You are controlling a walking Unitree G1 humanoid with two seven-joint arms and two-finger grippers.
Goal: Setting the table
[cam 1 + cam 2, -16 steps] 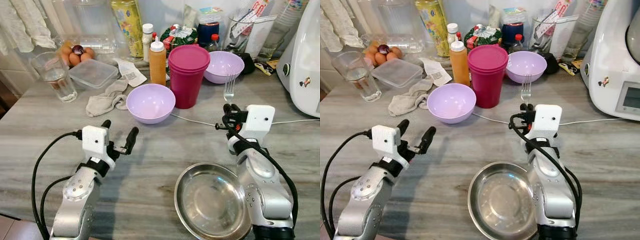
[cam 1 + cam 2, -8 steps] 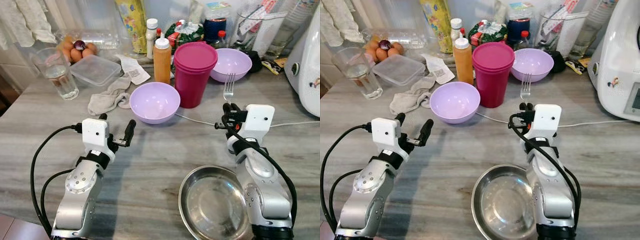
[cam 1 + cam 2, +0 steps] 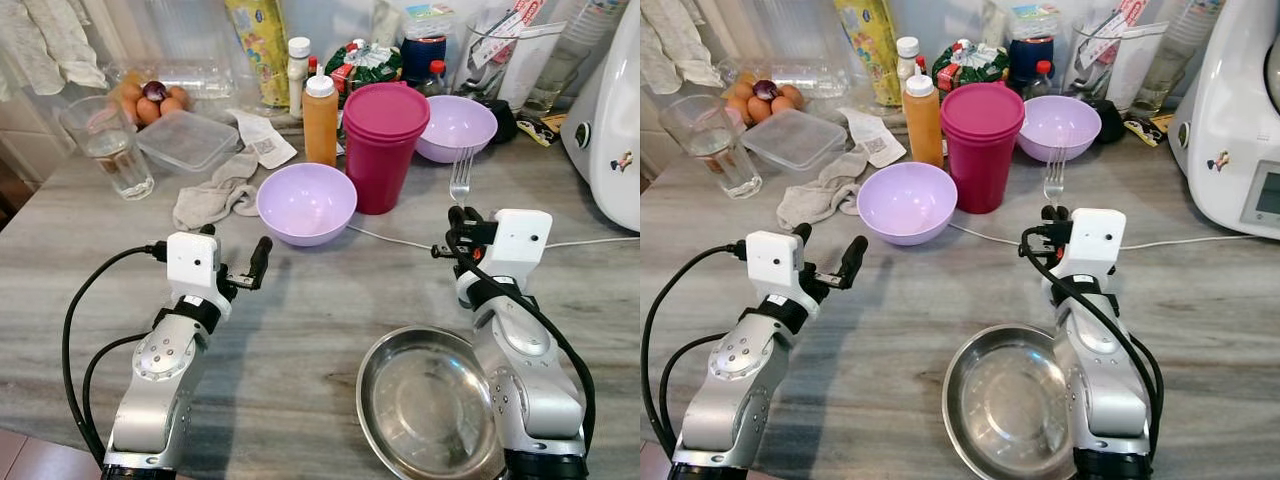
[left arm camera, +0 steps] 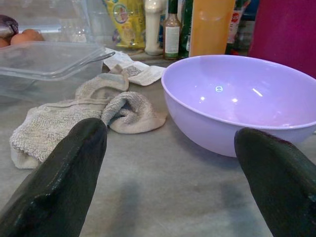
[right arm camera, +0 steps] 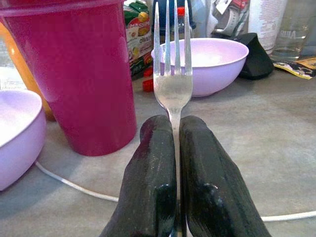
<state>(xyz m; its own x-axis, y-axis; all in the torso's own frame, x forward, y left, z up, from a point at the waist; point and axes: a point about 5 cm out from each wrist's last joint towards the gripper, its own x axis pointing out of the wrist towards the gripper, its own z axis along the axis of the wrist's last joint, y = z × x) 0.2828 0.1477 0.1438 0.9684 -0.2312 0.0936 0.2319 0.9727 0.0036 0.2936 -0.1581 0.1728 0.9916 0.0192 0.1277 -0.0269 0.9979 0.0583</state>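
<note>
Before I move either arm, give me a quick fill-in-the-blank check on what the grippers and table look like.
1. The right gripper is shut on a ____.
2. The left gripper is ____ and points at the near purple bowl.
3. The steel bowl sits at the table's near edge, just left of the ____ arm.
4. The pink cups stand ____ the two purple bowls.

Missing words: fork; open; right; between

Head eyes look down; wrists forward (close).
</note>
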